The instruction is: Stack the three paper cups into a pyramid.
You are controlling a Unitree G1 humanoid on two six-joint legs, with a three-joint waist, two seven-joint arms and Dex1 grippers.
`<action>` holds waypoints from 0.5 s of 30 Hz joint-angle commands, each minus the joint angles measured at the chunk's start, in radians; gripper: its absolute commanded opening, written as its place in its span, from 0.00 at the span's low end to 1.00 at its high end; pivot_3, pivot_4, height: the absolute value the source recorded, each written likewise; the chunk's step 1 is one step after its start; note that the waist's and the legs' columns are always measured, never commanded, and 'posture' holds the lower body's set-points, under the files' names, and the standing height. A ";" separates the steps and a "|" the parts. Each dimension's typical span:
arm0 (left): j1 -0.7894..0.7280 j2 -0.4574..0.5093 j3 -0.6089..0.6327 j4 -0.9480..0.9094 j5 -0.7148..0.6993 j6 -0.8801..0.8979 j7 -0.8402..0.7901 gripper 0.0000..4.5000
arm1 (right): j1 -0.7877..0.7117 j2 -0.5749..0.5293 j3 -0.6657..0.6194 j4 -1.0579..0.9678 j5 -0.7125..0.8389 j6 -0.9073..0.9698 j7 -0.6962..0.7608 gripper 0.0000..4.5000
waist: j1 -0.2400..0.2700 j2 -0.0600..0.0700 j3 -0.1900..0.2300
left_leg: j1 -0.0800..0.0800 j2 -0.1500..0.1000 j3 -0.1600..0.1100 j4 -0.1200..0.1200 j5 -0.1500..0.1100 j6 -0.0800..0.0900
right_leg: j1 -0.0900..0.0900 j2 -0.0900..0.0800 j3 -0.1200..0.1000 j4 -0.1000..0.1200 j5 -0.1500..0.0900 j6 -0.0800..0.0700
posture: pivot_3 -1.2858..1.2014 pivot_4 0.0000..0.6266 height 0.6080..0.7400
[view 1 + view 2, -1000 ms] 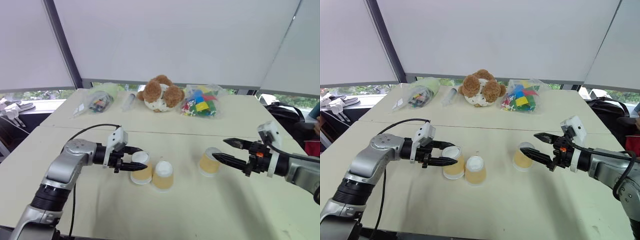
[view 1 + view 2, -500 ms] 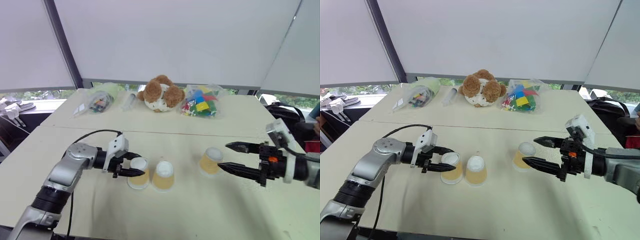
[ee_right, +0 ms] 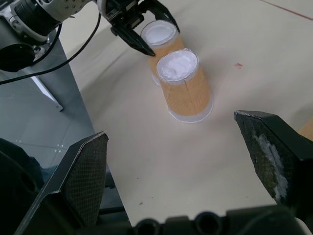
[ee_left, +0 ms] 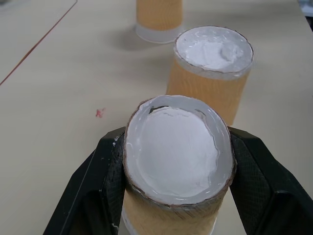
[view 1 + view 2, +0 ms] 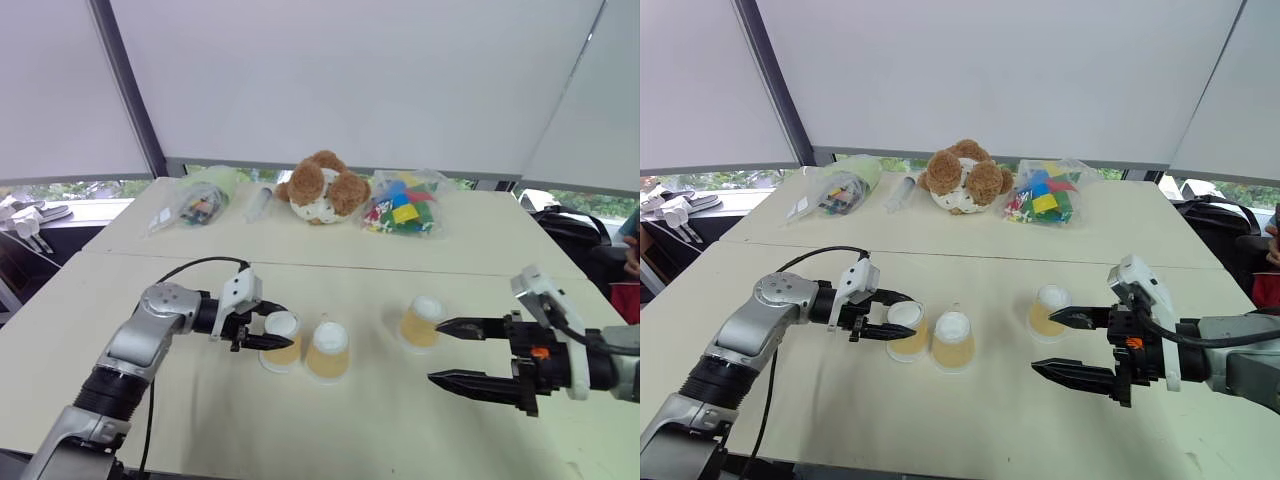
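Three paper cups stand upside down on the table, white bases up. My left gripper (image 5: 272, 329) is shut on the left cup (image 5: 281, 338), one finger on each side of it, as the left wrist view shows at the held cup (image 4: 176, 147). The middle cup (image 5: 327, 350) stands close beside it. Farther right, the third cup (image 5: 421, 321) stands alone. My right gripper (image 5: 436, 352) is open with nothing between its fingers, just near of that cup. In the right wrist view the middle cup (image 3: 183, 85) and left cup (image 3: 161, 36) lie ahead.
A teddy bear (image 5: 320, 188) sits at the back of the table, between a bag of coloured blocks (image 5: 400, 210) and clear bags (image 5: 195, 200). A black cable (image 5: 195, 265) loops by my left arm. The table's left edge (image 3: 83, 112) is well away from the left cup.
My right gripper has drawn back from the right cup towards the near edge, staying open. My left gripper has kept its grip on the left cup, which now stands straighter.
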 commanded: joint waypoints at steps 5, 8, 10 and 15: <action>-0.020 -0.020 0.004 -0.009 -0.011 0.007 0.014 0.51 | 0.023 0.012 0.007 -0.005 -0.043 -0.051 -0.003 1.00 | -0.001 0.000 0.000 | 0.000 0.000 0.000 0.000 0.000 0.000 | 0.000 0.000 0.000 0.000 0.000 0.000 | 0.52 0.24 1.00; -0.014 -0.027 0.007 -0.020 -0.023 0.023 0.017 0.51 | 0.031 0.014 0.005 -0.002 -0.051 -0.060 -0.002 1.00 | -0.001 0.000 0.000 | 0.000 0.000 0.000 0.000 0.000 0.000 | 0.000 0.000 0.000 0.000 0.000 0.000 | 0.52 0.24 1.00; -0.008 -0.028 0.000 -0.027 -0.019 0.020 0.016 0.51 | 0.036 0.017 0.004 0.000 -0.056 -0.065 -0.001 1.00 | 0.000 0.000 0.000 | 0.000 0.000 0.000 0.000 0.000 0.000 | 0.000 0.000 0.000 0.000 0.000 0.000 | 0.52 0.24 1.00; 0.006 -0.030 -0.009 -0.037 -0.018 0.020 0.017 0.51 | 0.042 0.017 0.004 0.007 -0.068 -0.076 0.001 1.00 | 0.000 0.000 0.000 | 0.000 0.000 0.000 0.000 0.000 0.000 | 0.000 0.000 0.000 0.000 0.000 0.000 | 0.52 0.24 1.00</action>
